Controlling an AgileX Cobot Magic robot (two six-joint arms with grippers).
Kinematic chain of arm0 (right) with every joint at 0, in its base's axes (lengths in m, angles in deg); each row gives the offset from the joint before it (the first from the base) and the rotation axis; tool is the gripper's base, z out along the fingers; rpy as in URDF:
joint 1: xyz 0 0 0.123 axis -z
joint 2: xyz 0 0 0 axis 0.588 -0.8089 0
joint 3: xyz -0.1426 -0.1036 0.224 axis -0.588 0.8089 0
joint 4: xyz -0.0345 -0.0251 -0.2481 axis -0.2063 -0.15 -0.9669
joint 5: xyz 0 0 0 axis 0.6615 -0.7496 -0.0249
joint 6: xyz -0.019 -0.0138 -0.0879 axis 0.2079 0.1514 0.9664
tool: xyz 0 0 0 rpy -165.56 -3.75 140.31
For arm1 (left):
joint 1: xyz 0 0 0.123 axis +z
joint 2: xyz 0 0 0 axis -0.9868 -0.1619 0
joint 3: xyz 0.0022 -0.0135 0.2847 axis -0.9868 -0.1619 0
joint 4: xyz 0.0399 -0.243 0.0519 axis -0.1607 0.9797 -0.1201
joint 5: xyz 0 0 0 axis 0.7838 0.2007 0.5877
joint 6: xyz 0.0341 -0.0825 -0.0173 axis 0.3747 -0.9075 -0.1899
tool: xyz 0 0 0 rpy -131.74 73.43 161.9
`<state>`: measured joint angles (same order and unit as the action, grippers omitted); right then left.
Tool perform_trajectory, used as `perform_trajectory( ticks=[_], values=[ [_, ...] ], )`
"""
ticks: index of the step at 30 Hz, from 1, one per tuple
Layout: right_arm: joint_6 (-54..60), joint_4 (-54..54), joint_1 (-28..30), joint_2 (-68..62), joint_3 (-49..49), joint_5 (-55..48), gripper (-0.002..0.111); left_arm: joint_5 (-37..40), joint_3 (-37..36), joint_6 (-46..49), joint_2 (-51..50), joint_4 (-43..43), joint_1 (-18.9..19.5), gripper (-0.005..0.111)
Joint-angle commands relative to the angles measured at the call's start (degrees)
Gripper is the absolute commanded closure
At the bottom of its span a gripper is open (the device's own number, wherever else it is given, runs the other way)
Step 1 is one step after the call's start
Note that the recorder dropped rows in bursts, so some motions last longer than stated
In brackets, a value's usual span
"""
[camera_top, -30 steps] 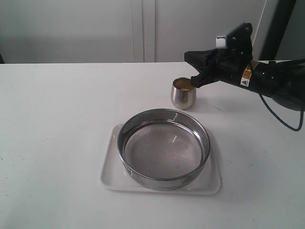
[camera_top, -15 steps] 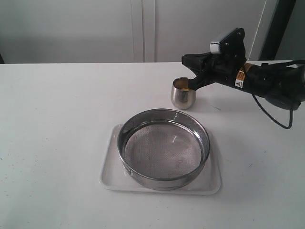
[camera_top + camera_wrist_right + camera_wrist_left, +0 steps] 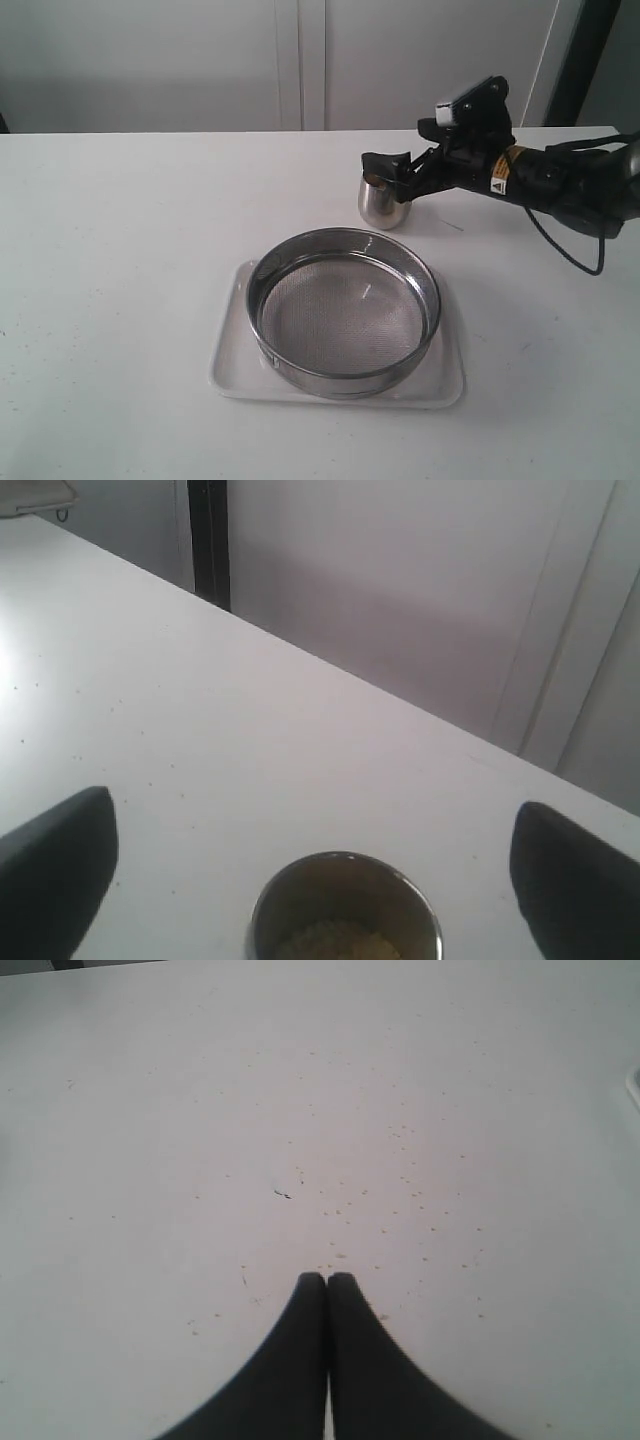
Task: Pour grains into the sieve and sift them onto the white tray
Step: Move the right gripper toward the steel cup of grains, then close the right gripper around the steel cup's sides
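Note:
The sieve (image 3: 345, 312), a wide steel ring with a mesh bottom, sits empty on the white tray (image 3: 232, 372) at the table's middle front. Behind it stands a small shiny steel cup (image 3: 383, 207) holding yellowish grains (image 3: 340, 943). My right gripper (image 3: 389, 175) is open above the cup, its fingers not yet down around the rim. In the right wrist view the cup (image 3: 345, 900) lies between the spread fingers (image 3: 62, 870), not touched. My left gripper (image 3: 327, 1278) is shut and empty over bare table; the exterior view does not show it.
Tiny stray grains (image 3: 400, 1185) are scattered on the white table under the left gripper. A pale wall with panel seams (image 3: 300, 60) runs behind the table. A dark upright post (image 3: 575, 60) stands at the back right.
My right gripper has moved down and opened above the cup. Sieve, tray and cup have not moved.

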<state>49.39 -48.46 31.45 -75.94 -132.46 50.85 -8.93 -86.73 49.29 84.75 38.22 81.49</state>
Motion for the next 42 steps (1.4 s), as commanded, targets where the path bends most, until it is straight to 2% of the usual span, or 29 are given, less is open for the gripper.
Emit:
perform_trajectory(
  ticks=[1,42],
  values=[
    [-0.26,0.68,-0.09,-1.73,-0.10,-0.46,0.008,-0.22,-0.14,0.00,0.22,0.33,-0.33,0.107],
    [-1.85,0.54,-1.76,-14.99,-10.63,-3.35,0.011,-0.22,-0.14,0.00,0.22,0.33,-0.33,0.107]
  ],
)
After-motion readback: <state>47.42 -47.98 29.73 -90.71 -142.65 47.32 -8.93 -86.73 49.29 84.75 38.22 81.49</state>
